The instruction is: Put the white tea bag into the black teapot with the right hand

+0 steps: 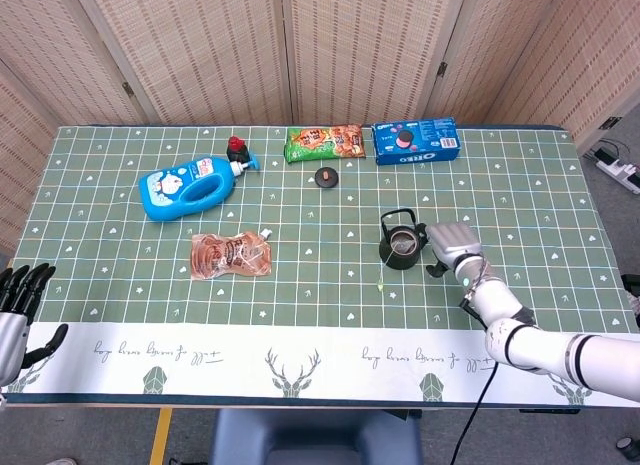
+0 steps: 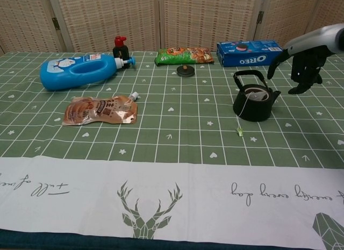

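Observation:
The black teapot [image 1: 400, 247] [image 2: 254, 99] stands lidless right of the table's middle. The white tea bag [image 2: 257, 94] lies inside it. Its string runs over the pot's front down to a small tag [image 2: 238, 132] [image 1: 381, 286] on the cloth. My right hand [image 1: 450, 243] [image 2: 303, 64] hovers just right of the pot, apart from it, fingers spread downward and holding nothing. My left hand [image 1: 18, 295] shows only in the head view at the table's near left corner, fingers apart and empty.
The teapot's lid [image 1: 326, 177] [image 2: 185, 70] sits behind the pot. A blue bottle [image 1: 188, 186], a small red-capped bottle [image 1: 236, 147] and a brown pouch [image 1: 230, 254] lie at left. A snack packet [image 1: 324, 142] and an Oreo box [image 1: 415, 141] line the far edge.

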Robot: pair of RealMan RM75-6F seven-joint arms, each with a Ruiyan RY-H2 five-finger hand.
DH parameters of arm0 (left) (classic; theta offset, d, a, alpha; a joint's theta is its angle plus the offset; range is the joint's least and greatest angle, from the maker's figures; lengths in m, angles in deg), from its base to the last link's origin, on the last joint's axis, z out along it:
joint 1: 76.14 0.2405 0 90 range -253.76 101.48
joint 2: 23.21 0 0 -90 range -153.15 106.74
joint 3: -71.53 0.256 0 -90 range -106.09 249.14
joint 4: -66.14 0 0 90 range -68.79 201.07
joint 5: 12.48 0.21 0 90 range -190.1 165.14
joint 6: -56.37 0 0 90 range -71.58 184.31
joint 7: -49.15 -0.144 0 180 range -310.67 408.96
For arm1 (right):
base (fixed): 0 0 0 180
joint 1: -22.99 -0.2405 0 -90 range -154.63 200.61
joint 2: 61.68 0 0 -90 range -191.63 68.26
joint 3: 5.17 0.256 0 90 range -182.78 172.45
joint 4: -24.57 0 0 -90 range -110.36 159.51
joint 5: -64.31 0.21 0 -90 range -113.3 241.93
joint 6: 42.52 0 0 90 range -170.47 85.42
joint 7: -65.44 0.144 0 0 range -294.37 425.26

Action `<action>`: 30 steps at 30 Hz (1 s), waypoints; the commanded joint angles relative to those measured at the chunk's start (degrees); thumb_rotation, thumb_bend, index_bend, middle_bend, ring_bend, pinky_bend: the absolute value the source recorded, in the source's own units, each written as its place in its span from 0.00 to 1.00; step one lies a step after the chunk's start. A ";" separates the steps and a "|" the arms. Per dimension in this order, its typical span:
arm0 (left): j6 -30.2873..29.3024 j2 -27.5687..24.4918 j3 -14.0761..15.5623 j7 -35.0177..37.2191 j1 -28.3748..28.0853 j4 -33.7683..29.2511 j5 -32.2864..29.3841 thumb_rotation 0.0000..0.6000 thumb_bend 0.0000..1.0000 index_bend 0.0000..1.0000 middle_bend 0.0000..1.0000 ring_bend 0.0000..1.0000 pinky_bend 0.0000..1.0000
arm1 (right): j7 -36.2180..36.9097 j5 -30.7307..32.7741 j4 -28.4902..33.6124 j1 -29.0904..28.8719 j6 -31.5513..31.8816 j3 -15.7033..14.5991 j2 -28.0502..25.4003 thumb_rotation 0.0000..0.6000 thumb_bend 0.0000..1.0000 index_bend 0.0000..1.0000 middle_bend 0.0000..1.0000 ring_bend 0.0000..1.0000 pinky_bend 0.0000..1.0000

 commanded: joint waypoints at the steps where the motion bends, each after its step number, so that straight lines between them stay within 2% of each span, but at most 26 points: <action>1: -0.23 -0.07 0.03 0.16 0.10 -0.05 0.12 1.00 0.31 0.00 0.03 0.01 0.01 | -0.20 1.29 -0.25 -1.23 0.09 -0.86 0.62 1.00 0.38 0.15 0.86 0.68 0.56; 8: -0.26 -0.23 -0.02 0.50 0.13 0.00 0.04 1.00 0.32 0.00 0.03 0.01 0.01 | 0.08 4.01 -1.58 -3.42 -1.84 -2.78 1.90 1.00 0.38 0.15 0.86 0.68 0.56; 21: -0.38 -0.53 -0.10 1.38 0.23 0.01 -0.08 1.00 0.31 0.00 0.03 0.01 0.01 | 2.14 4.94 -8.23 -5.89 -5.29 -5.23 7.28 1.00 0.38 0.15 0.86 0.68 0.56; 30: -0.42 -0.69 -0.10 1.65 0.29 -0.08 -0.10 1.00 0.31 0.00 0.03 0.01 0.01 | 3.54 5.16 -10.47 -7.45 -6.18 -6.91 9.13 1.00 0.38 0.15 0.86 0.68 0.56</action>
